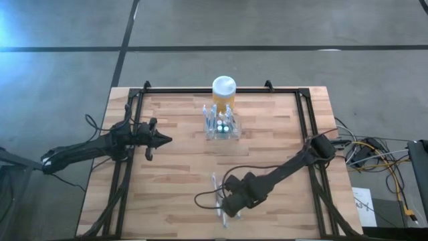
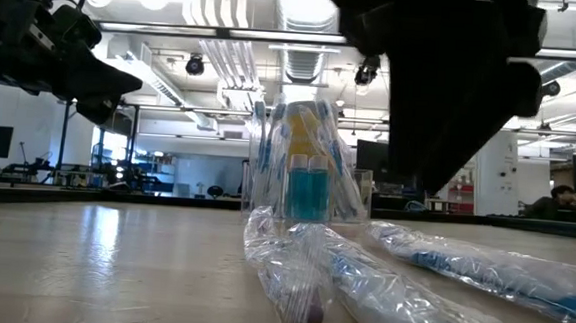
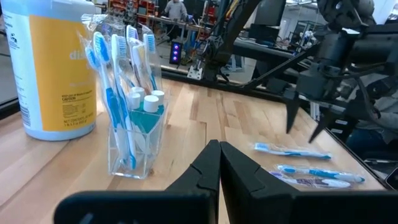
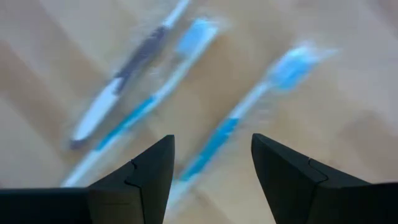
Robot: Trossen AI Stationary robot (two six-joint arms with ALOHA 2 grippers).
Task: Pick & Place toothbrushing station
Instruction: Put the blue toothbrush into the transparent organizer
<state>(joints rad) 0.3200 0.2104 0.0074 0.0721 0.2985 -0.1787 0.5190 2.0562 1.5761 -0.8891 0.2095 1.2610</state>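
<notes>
The toothbrushing station (image 1: 222, 127) is a small clear holder that stands upright on the table's far middle, with several blue-and-white toothbrushes and small capped bottles in it; it also shows in the left wrist view (image 3: 134, 124) and the low view (image 2: 302, 177). My left gripper (image 1: 162, 140) is shut and empty, to the left of the holder; its fingers point at it (image 3: 219, 163). My right gripper (image 1: 223, 204) is open near the table's front edge, above three wrapped toothbrushes (image 4: 211, 140) that lie flat on the table, and touches none of them.
A yellow jar with a white lid (image 1: 224, 90) stands just behind the holder, close to the table's far edge. The wrapped toothbrushes (image 2: 361, 276) lie loose near the front. A black frame (image 1: 304, 114) runs along the table's sides. Cables (image 1: 374, 154) lie off the right edge.
</notes>
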